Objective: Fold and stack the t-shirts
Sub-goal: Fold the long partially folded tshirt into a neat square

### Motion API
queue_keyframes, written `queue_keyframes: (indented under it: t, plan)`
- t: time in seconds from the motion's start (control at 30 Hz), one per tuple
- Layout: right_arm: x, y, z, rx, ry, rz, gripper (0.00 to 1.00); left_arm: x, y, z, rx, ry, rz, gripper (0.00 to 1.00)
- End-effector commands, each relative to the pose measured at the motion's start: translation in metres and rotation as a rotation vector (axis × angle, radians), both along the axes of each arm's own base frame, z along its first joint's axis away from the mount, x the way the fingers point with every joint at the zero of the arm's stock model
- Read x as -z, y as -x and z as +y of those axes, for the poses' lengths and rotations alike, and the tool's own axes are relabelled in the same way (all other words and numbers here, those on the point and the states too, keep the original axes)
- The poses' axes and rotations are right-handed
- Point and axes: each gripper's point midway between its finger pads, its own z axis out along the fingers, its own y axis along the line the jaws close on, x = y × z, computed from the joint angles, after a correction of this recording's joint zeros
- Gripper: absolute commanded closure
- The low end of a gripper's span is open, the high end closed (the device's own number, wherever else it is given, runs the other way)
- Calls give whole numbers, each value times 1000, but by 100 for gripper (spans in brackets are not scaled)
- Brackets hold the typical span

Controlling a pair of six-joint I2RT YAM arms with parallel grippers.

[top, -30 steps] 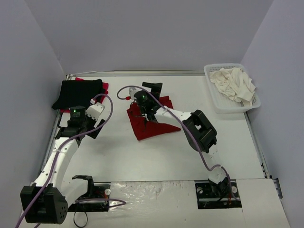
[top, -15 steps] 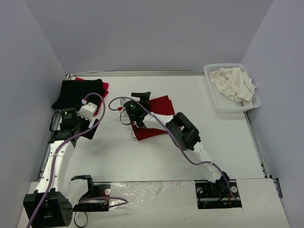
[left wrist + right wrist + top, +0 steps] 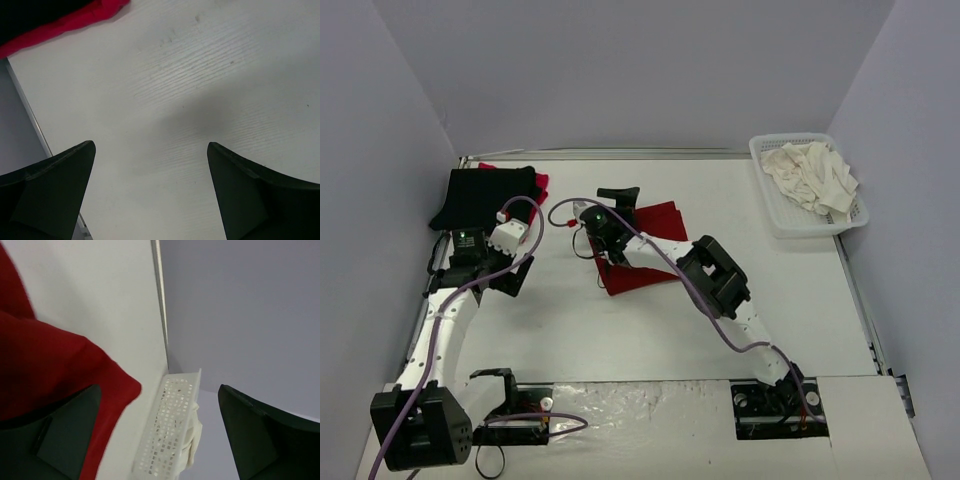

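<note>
The right fingers point(image 3: 65, 440) had swung left over the dark red shirt point(image 3: 632, 277) lying mid-way across the tabletop point(image 3: 620, 335) and the left fingers point(image 3: 50, 195) had pulled back near the black shirt point(image 3: 485, 195), both spread wide and empty, so I reckoned its folding unfinished.

Bright, even light; soft shadows, slight wrist-view blur.

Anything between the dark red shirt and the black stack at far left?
Only the left gripper, open, over bare table by the stack's near edge. The rest of the way from the dark red shirt looks bare.
</note>
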Motion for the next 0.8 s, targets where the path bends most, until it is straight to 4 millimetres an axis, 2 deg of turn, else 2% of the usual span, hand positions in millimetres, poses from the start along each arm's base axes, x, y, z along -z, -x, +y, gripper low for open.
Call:
queue_keyframes:
  t: [0.0, 0.03, 0.07, 0.1, 0.17, 0.2, 0.23, 0.27, 0.3, 0.33, 0.37, 0.4, 0.43, 0.47, 0.5, 0.57, 0.63, 0.67, 0.77]
  plan:
    - [-135, 12, -13, 19, -161, -173, 0, -8, -4, 3, -11, 3, 17, 6]
    - [-147, 16, -17, 20, -171, -183, 0, -11, -5, 3, -14, 1, 17, 6]
    - [-150, 20, -22, 18, -165, -175, 0, -8, -5, 5, -22, -2, 33, 6]
    - [-169, 29, -30, 20, -206, -176, 0, -9, -6, 5, -26, 0, 34, 6]
    - [-173, 40, -31, -25, -270, -124, 0, -9, -7, 4, -29, 11, 38, 6]
    - [-173, 55, -41, -29, -326, -65, 0, -8, -8, 0, -20, 28, 44, 6]
    - [-165, 64, -29, -118, -375, 23, 0, -8, -8, -2, -11, 36, 46, 5]
    - [-153, 77, -27, -162, -388, 116, 0, -5, -6, -4, -2, 49, 63, 6]
    - [-137, 103, -37, -198, -373, 245, 0, -3, -6, -8, 15, 65, 70, 6]
    - [-120, 126, -20, -306, -441, 387, 0, -3, -6, -9, 20, 67, 73, 6]
    - [-122, 146, -22, -353, -475, 449, 0, -2, -6, -10, 24, 70, 85, 6]
    - [-96, 171, -30, -364, -456, 580, 0, -1, -6, -10, 24, 72, 89, 6]
    - [-84, 199, -19, -460, -497, 718, 0, -1, -6, -10, 23, 71, 91, 6]
    - [-81, 219, -26, -483, -492, 790, 0, 0, -6, -10, 21, 69, 94, 6]
    - [-67, 233, -31, -483, -484, 857, 0, 0, -7, -9, 20, 68, 93, 6]
    - [-52, 255, -39, -477, -470, 972, 3, -2, -7, -10, 19, 71, 89, 6]
    - [-35, 269, -45, -446, -456, 1053, 6, -3, -8, -11, 22, 75, 78, 6]
    - [-22, 277, -44, -438, -447, 1119, 11, -4, -8, -11, 21, 78, 75, 6]
    - [5, 289, -45, -395, -427, 1227, 16, -2, -8, -12, 13, 85, 90, 6]
